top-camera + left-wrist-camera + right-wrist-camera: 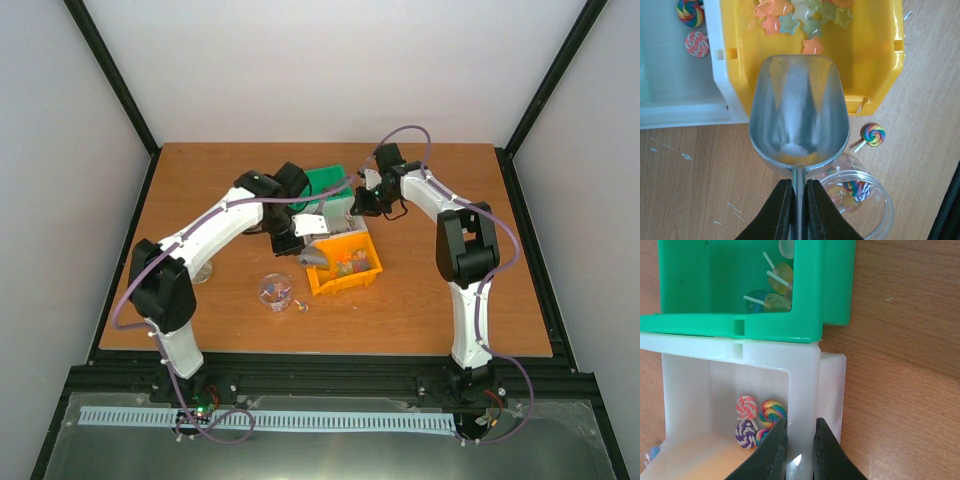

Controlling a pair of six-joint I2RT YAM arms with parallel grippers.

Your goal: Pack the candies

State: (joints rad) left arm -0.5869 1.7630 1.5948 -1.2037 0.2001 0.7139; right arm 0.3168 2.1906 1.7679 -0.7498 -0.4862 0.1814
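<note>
The candies are spread over three bins. Star-shaped ones (805,22) lie in the yellow bin (890,45), swirl lollipops (760,417) in the white bin (805,375), and pale stick candies (772,290) in the green bin (765,330). My left gripper (799,182) is shut on the handle of a metal scoop (799,110), whose empty bowl hangs over the yellow bin's near wall. My right gripper (801,426) is shut on the white bin's side wall. One lollipop (873,135) lies loose on the table.
A small clear jar (865,205) with a few candies in it stands open on the table a little nearer to me than my left gripper, in front of the yellow bin (345,268). The three bins sit packed together mid-table. A round lid (203,272) lies by the left arm.
</note>
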